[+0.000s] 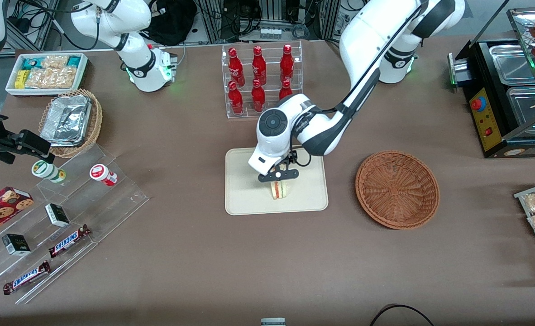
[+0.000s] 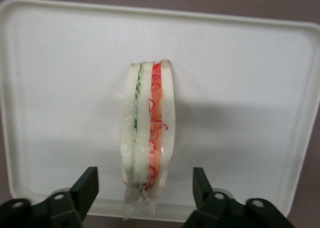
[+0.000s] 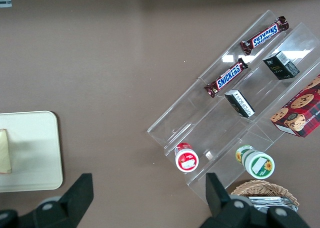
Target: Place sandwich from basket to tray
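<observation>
From the front, my gripper (image 1: 278, 179) hangs just above the sandwich (image 1: 279, 190), which stands on edge on the cream tray (image 1: 245, 199) in the middle of the brown counter (image 1: 267, 253), while the reddish-brown wicker basket (image 1: 397, 189) sits empty beside the tray, toward my arm's end of the counter. From my wrist camera, my gripper (image 2: 145, 185) is spread wide, its fingers (image 2: 86, 185) clear of the sandwich (image 2: 148, 133) on either side, and the wedge stands on the tray (image 2: 250, 78) with its green and red-orange layers showing.
</observation>
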`<state>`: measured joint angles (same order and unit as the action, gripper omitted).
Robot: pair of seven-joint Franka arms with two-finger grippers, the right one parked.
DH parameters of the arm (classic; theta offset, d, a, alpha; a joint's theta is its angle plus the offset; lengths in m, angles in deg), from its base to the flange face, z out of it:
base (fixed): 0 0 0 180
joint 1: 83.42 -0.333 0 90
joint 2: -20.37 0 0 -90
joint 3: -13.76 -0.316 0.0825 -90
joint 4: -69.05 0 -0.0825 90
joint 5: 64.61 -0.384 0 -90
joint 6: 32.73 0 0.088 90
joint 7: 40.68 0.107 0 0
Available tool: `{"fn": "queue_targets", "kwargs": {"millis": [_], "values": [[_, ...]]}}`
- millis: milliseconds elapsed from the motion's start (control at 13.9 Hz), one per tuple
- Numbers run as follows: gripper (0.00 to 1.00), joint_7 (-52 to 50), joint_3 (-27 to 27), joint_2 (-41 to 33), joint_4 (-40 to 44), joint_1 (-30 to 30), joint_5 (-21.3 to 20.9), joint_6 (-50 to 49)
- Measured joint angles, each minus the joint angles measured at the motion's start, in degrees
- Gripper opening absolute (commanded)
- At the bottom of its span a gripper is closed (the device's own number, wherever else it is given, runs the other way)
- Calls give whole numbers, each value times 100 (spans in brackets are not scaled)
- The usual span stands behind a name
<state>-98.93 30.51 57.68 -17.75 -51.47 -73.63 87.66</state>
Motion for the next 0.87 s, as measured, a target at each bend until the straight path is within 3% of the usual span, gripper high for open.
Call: {"fn": "queue_targets", "kwargs": {"millis": [216,505,866], "values": [[100,-217,-67,-758,84,-262,-7,-839],[100,-67,-91,-1884,-28,-1184,-16,-1748],[100,1849,-106,-2820,-157,-2494,395,-2892]]}}
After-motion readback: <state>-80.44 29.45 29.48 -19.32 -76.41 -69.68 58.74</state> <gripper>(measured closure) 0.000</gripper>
